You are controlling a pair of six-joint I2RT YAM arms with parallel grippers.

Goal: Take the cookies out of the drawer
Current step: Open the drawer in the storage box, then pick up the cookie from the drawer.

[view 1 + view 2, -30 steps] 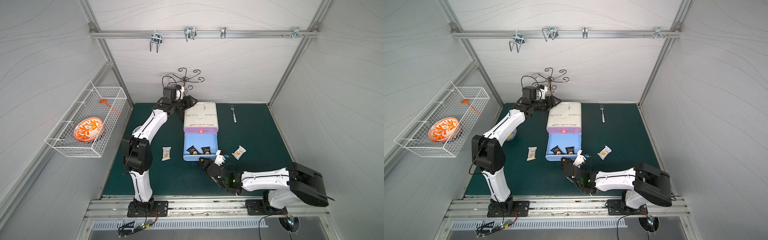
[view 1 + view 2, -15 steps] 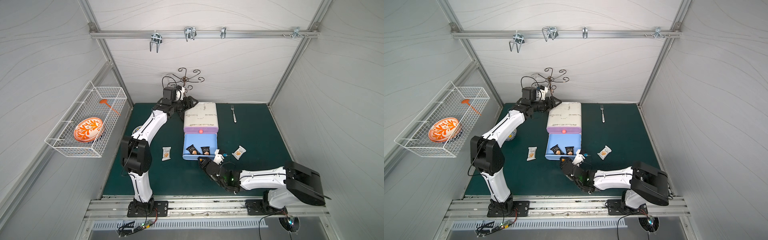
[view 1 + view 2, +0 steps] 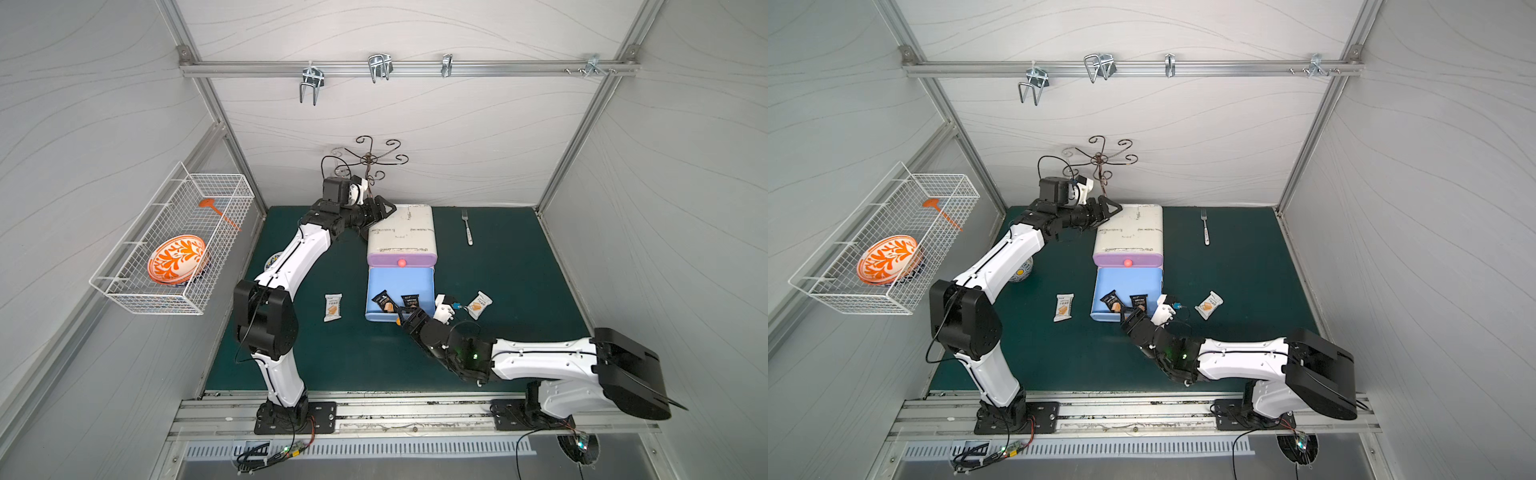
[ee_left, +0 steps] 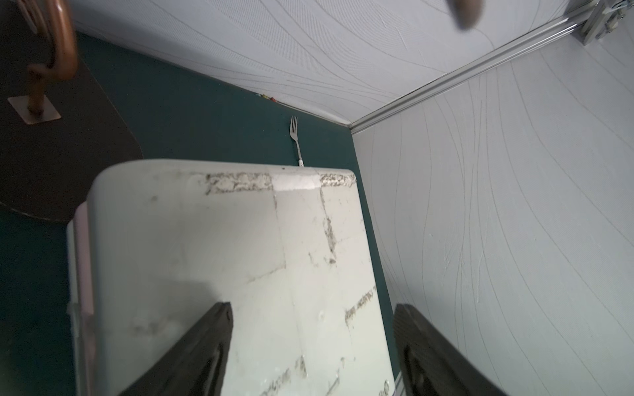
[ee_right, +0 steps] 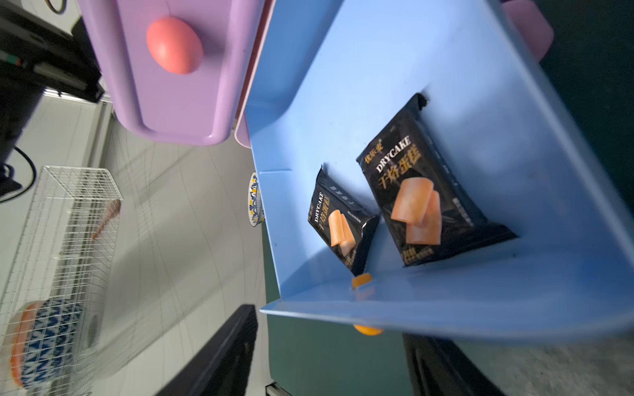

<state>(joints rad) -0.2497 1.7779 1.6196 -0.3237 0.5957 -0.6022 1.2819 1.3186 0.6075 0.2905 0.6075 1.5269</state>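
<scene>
Right claw [image 5: 329, 324] apart at blue drawer [image 5: 480, 301] front; two black cookie packets [image 5: 429, 192] just beyond. Left claw [image 4: 313, 306] apart above white cabinet [image 4: 206, 257].

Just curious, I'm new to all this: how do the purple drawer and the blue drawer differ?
The purple drawer is shut; the blue drawer is pulled out. The purple drawer hides its contents; the blue drawer shows two black cookie packets. Both sit in the same white cabinet.

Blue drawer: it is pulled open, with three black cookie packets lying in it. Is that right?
Not three. The right wrist view shows two black cookie packets lying in the pulled-open blue drawer.
</scene>
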